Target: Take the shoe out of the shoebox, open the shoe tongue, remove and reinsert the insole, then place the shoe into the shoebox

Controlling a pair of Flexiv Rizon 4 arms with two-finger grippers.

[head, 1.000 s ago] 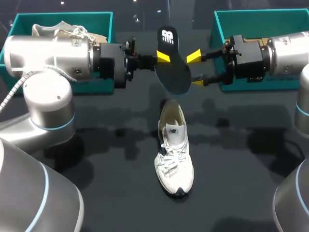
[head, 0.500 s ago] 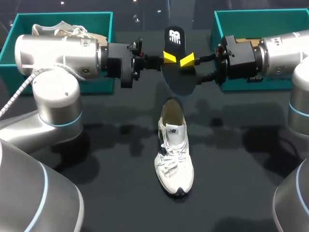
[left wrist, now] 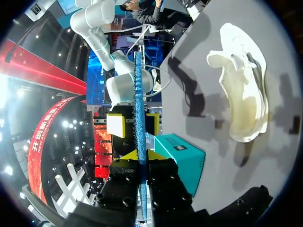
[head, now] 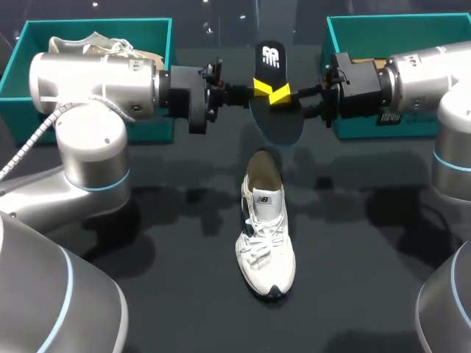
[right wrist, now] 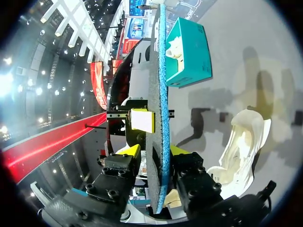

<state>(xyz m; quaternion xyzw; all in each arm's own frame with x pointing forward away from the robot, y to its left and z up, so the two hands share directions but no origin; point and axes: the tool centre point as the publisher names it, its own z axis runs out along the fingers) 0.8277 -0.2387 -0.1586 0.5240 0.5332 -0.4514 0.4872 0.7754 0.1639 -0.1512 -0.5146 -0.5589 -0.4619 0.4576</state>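
Note:
A black insole [head: 275, 118] with a white logo is held flat above the table's far middle. My left gripper [head: 260, 87] is shut on its one side; in the left wrist view the gripper [left wrist: 140, 156] clamps the blue-edged insole [left wrist: 138, 94]. From the other side my right gripper [head: 283, 93] straddles the insole [right wrist: 158, 94]. In the right wrist view that gripper [right wrist: 155, 151] has its fingers close on both sides of the insole, still slightly apart from it. The white shoe [head: 265, 235] lies on the table below them, tongue opened, also seen as the shoe [left wrist: 241, 99] and the shoe [right wrist: 241, 142].
A teal shoebox [head: 96, 26] at the far left holds a second pale shoe [head: 96, 44]. Another teal shoebox [head: 397, 22] stands at the far right behind my right arm. The table around the white shoe is bare and dark.
My left gripper carried the insole a little right. My right gripper moved left onto it and its fingers narrowed around it.

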